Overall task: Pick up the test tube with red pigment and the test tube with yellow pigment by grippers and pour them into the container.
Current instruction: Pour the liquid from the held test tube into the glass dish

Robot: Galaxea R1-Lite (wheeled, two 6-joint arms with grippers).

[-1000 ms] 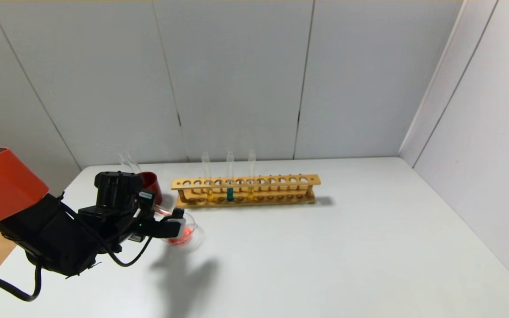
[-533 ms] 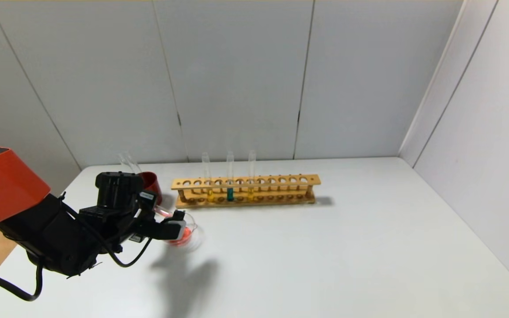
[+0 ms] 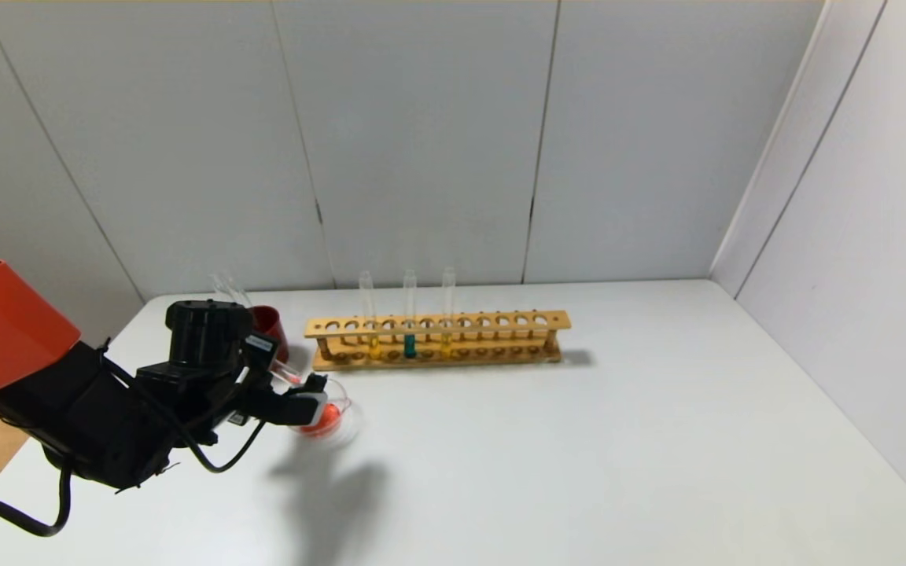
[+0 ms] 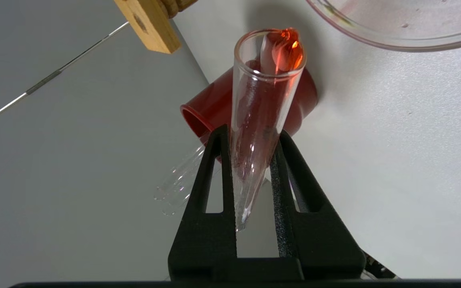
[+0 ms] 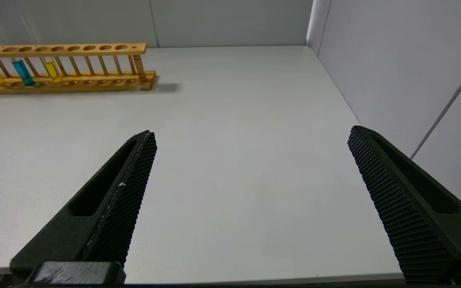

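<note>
1. My left gripper [image 4: 250, 160] pinches the test tube with red pigment [image 4: 260, 108], tilted at the near-left, just left of the container [image 3: 333, 417]
2. I judge a residual red drop could miss the dish, because the mouth sits beside its rim
3. The test tube with yellow pigment [image 3: 373, 346] waits in the wooden rack [image 3: 500, 324], further right
4. My right gripper [image 5: 250, 168] is spread wide, parked

Left hand [image 4: 250, 140] clamps red test tube [image 4: 264, 100], dark red cup [image 4: 214, 108] behind.

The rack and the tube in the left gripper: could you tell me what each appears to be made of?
The rack looks like pale unpainted wood, with visible grain and drilled holes. The test tube with red pigment, clamped in the left gripper, appears to be clear glass, glossy and see-through, though clear plastic cannot be excluded.
</note>
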